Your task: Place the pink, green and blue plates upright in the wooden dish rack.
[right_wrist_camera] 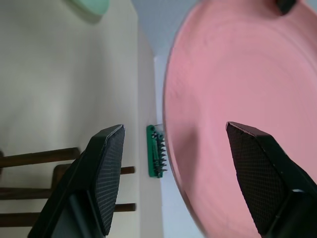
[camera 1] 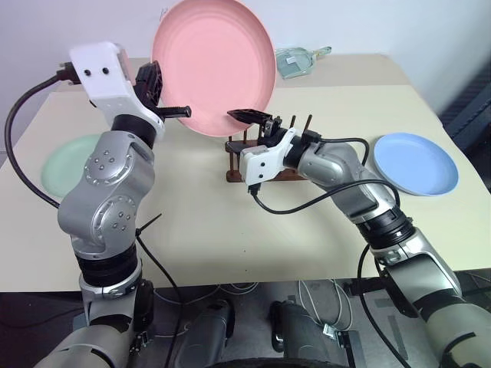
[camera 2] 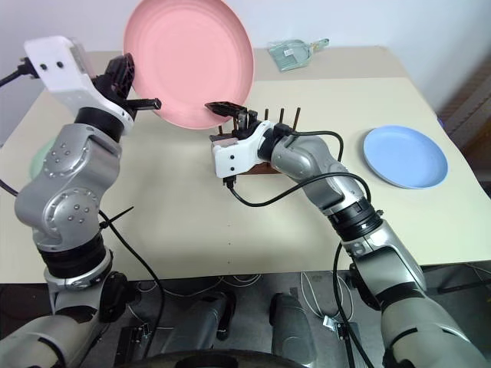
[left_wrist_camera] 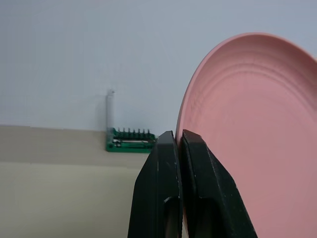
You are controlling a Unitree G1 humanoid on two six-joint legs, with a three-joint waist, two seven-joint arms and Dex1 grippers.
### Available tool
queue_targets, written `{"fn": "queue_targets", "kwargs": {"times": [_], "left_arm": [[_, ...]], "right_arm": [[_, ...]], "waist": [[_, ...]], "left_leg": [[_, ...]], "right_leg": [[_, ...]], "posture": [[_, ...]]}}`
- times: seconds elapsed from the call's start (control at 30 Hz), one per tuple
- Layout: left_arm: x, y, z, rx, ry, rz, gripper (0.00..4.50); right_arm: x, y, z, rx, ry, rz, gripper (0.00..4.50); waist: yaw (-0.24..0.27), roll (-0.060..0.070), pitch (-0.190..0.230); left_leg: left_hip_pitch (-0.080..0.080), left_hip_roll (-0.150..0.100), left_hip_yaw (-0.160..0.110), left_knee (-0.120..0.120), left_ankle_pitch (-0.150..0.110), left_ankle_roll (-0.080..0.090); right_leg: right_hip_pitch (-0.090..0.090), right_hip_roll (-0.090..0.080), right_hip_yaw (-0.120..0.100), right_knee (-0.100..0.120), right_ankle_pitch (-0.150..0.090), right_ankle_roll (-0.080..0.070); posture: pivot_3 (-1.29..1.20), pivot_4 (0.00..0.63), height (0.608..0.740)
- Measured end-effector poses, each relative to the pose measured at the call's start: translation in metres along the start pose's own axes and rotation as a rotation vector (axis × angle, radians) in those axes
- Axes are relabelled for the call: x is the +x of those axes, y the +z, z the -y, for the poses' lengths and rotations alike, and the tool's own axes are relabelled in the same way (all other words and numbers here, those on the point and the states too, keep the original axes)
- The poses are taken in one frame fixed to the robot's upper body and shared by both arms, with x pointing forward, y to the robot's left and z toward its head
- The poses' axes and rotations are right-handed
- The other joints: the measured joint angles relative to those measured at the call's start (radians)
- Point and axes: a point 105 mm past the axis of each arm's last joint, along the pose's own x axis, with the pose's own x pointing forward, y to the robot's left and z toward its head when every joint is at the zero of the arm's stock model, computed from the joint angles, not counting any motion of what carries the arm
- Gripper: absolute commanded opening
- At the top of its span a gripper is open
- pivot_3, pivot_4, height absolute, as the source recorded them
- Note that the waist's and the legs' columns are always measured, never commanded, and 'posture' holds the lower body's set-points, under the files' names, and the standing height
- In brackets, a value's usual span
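Observation:
The pink plate [camera 1: 213, 65] is held upright in the air over the back of the table, its face toward me. My left gripper [camera 1: 181, 112] is shut on its lower left rim, and the closed fingers [left_wrist_camera: 168, 148] pinch the edge in the left wrist view. My right gripper [right_wrist_camera: 176, 128] is open just beside the plate's lower rim, right above the wooden dish rack [camera 1: 231, 146], which it partly hides. The green plate [camera 1: 65, 162] lies flat at the left, behind my left arm. The blue plate [camera 1: 414, 162] lies flat at the right.
A green-based tool holder with a clear lid [camera 1: 299, 60] stands at the table's back edge, against the wall. A black cable hangs from my right wrist over the table in front of the rack.

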Motion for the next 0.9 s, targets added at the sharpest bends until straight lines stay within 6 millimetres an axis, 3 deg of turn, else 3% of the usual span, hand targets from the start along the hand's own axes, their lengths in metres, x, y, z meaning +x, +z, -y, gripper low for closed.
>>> {"fn": "queue_targets", "kwargs": {"times": [0.2,0.33,0.43,0.57,0.67,0.8,0.9], "left_arm": [[-0.001,-0.002,0.001,0.007,-0.003,-0.015,0.00],[-0.001,-0.001,-0.002,-0.007,0.009,-0.013,0.00],[-0.001,-0.002,-0.001,-0.035,0.005,-0.011,0.88],[-0.001,0.003,0.007,-0.115,-0.047,0.024,2.95],[0.000,0.026,0.000,-0.155,-0.029,0.129,4.42],[-0.003,0.055,-0.028,-0.153,0.052,0.262,4.47],[-0.007,0.061,-0.057,-0.016,0.080,0.260,4.47]], "right_arm": [[0.002,0.002,0.002,-0.017,-0.017,0.013,0.02],[0.002,0.005,0.003,-0.026,-0.025,0.030,0.02],[0.002,0.006,0.003,-0.028,-0.026,0.033,0.00],[0.002,0.005,0.003,-0.034,-0.024,0.027,0.00],[0.001,0.004,0.003,-0.038,-0.027,0.023,0.00],[-0.004,-0.004,0.013,-0.010,-0.070,-0.004,0.00],[-0.018,-0.017,0.038,0.128,-0.171,-0.021,0.00]], "waist": [[-0.003,0.000,0.000],[-0.003,0.000,0.000],[-0.002,0.000,0.000],[-0.001,0.000,0.000],[-0.003,0.000,0.000],[-0.004,0.000,0.000],[-0.005,0.000,0.000]], "left_leg": [[0.002,0.005,0.001,-0.001,0.001,-0.002],[0.003,0.005,0.001,-0.001,0.002,-0.003],[0.003,0.005,0.002,-0.001,0.002,-0.003],[0.003,0.005,0.002,-0.001,0.002,-0.004],[0.003,0.006,0.002,-0.001,0.002,-0.004],[0.003,0.006,0.003,-0.002,0.002,-0.004],[0.003,0.006,0.003,-0.002,0.002,-0.004]], "right_leg": [[0.000,0.004,0.001,0.000,0.003,-0.004],[0.000,0.005,0.001,0.000,0.003,-0.005],[0.000,0.005,0.001,0.000,0.003,-0.005],[0.000,0.005,0.001,0.000,0.003,-0.005],[0.000,0.005,0.001,0.000,0.003,-0.005],[0.000,0.006,0.002,0.000,0.003,-0.005],[0.000,0.006,0.003,0.000,0.004,-0.006]], "posture": [[0.00,0.150,0.740],[0.00,0.150,0.740],[0.00,0.150,0.740],[0.00,0.150,0.740],[0.00,0.150,0.740],[0.00,0.150,0.740],[0.00,0.150,0.740]]}}
